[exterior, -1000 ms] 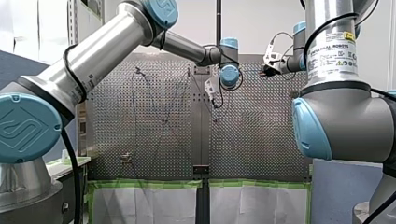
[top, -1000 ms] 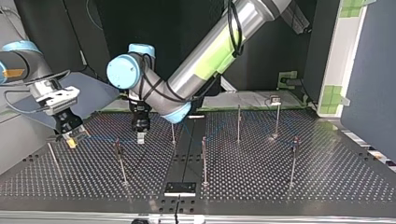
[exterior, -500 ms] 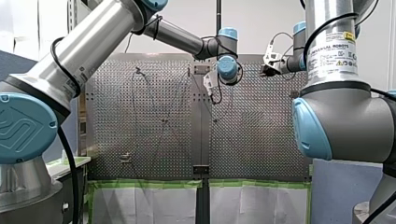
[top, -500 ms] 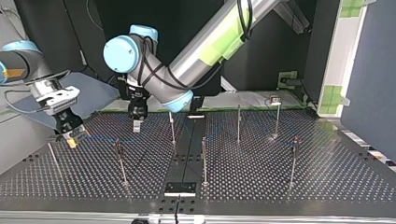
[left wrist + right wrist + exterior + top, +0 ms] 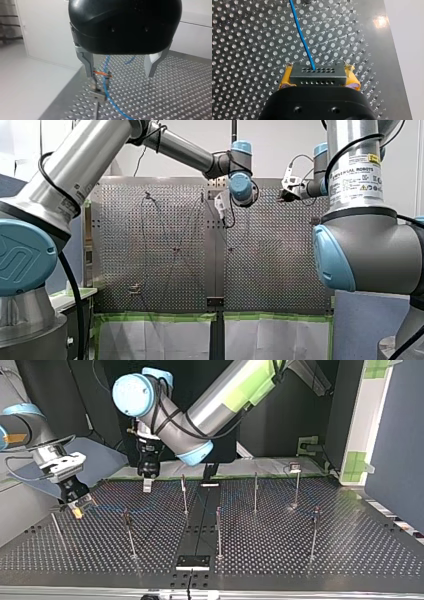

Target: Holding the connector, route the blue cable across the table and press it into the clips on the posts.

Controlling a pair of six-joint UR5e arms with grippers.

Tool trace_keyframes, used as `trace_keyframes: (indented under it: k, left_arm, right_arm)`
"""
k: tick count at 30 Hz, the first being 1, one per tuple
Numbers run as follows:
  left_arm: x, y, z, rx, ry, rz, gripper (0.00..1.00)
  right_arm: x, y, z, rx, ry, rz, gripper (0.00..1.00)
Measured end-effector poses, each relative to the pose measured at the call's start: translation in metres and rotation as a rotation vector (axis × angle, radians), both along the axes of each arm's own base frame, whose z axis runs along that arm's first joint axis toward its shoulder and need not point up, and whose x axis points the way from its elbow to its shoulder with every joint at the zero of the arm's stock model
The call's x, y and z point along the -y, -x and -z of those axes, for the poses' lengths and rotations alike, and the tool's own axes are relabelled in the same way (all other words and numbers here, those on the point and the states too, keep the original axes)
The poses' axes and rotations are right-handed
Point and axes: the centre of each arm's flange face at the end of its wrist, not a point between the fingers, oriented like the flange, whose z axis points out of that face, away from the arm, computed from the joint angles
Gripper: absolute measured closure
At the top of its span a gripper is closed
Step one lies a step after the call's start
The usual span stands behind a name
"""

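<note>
Right wrist view: my right gripper [image 5: 316,80] clamps the connector [image 5: 317,74] — routing underway. Top view, left of centre: my left gripper [image 5: 147,487], fingers apart, should next seat the blue cable [image 5: 108,96] in the clip [image 5: 99,94].

The front view looks from between the arm shoulders, facing straight ahead at the counter [image 5: 270,270]. The top view stands high at the counter's opposite edge and faces back. Both cover the whole counter and its posts [image 5: 218,532]. Each wrist view looks along its own end effector from close above the counter: my left end effector [image 5: 119,75], and my right end effector [image 5: 318,71] with the connector [image 5: 317,78] very near the lens.
</note>
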Motion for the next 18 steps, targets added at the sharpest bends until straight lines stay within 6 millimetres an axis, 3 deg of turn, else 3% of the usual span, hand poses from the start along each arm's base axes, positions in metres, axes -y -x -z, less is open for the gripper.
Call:
trace_keyframes:
  k: [18]
  left_arm:
    - [-0.04,0.034,-0.047,0.126,0.104,-0.009,0.0]
  right_arm:
    - [-0.001,-0.004,0.001,0.003,-0.006,-0.007,1.0]
